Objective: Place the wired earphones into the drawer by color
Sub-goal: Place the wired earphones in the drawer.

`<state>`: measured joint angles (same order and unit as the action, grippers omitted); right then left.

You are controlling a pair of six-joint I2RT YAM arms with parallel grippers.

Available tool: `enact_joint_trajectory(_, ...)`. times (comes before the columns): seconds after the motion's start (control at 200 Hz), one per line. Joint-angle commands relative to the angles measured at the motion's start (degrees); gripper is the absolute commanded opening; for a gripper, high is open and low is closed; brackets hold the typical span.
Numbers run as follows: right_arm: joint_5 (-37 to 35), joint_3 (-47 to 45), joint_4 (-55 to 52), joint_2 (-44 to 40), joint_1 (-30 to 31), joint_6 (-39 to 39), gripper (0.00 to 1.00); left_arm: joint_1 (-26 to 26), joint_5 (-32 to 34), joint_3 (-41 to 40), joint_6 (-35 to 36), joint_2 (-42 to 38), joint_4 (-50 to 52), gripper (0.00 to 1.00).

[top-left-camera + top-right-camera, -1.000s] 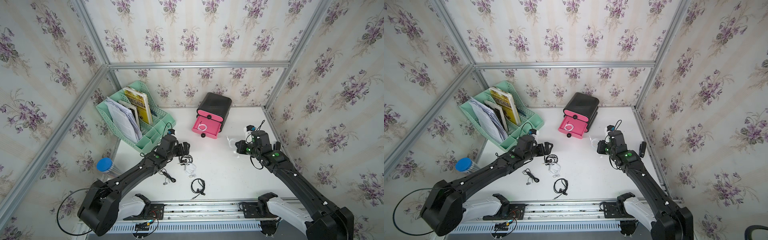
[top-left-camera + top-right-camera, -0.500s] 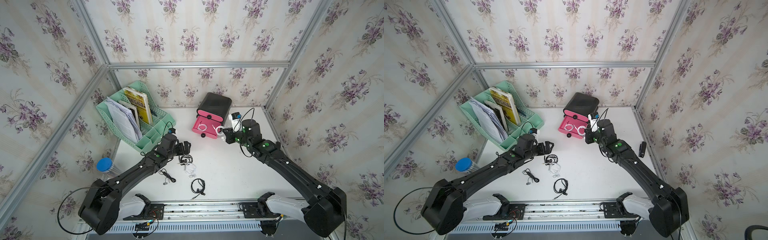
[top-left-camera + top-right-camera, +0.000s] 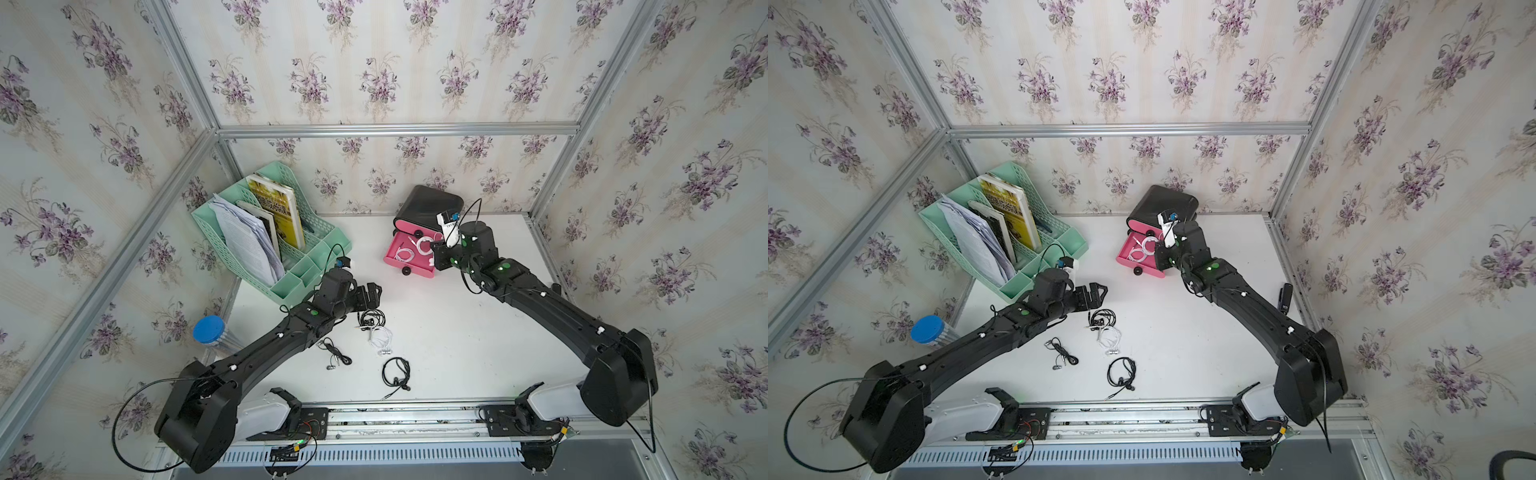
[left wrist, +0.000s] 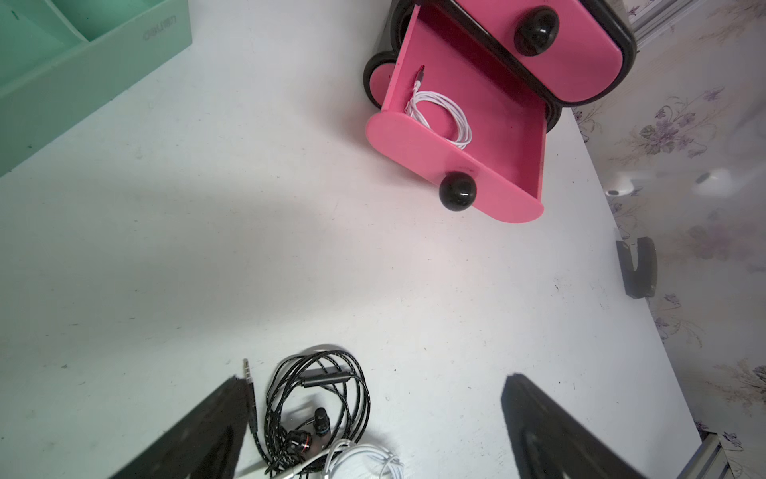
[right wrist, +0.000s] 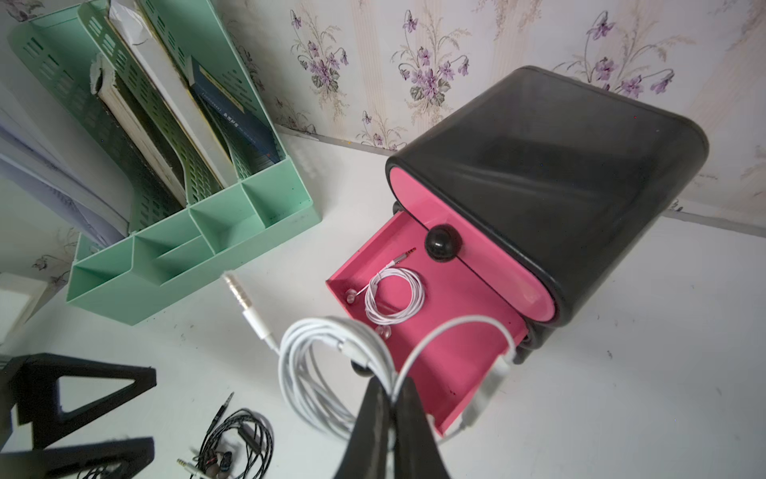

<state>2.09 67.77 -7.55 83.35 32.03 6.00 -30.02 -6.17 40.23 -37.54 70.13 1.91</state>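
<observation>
A white earphone coil hangs clamped in the right claw, jaws pressed together on its cable, just above the pulled-out pink drawer, where one more white coil lies. On the bench lie three black sets and one white set. The right arm reaches forward over the drawer; the left claw hovers low, jaws wide apart and empty, beside a black coil

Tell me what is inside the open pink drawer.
One coiled white earphone set lies in the open drawer. The right gripper, shut on a second white set, covers the drawer's front corner; that part cannot be seen.
</observation>
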Motion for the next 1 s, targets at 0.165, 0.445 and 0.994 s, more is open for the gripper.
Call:
enact_joint_trajectory(0.165, -1.1, 5.6, 0.5, 6.5, 1.0, 1.5, 0.00, 0.0, 0.7, -0.6, -0.1, -1.0, 0.2, 0.99)
enact_joint_trajectory(0.445, -2.8, 8.0, 0.1, 10.9, 1.0, 2.9, 0.00, 0.1, 1.1, -0.8, 0.2, -1.3, 0.6, 0.99)
enact_joint_trajectory(0.994, -7.8, 10.6, -0.7, 17.1, 0.9, 5.0, 0.00, 0.1, 1.1, -1.1, 0.2, -1.5, 0.5, 0.99)
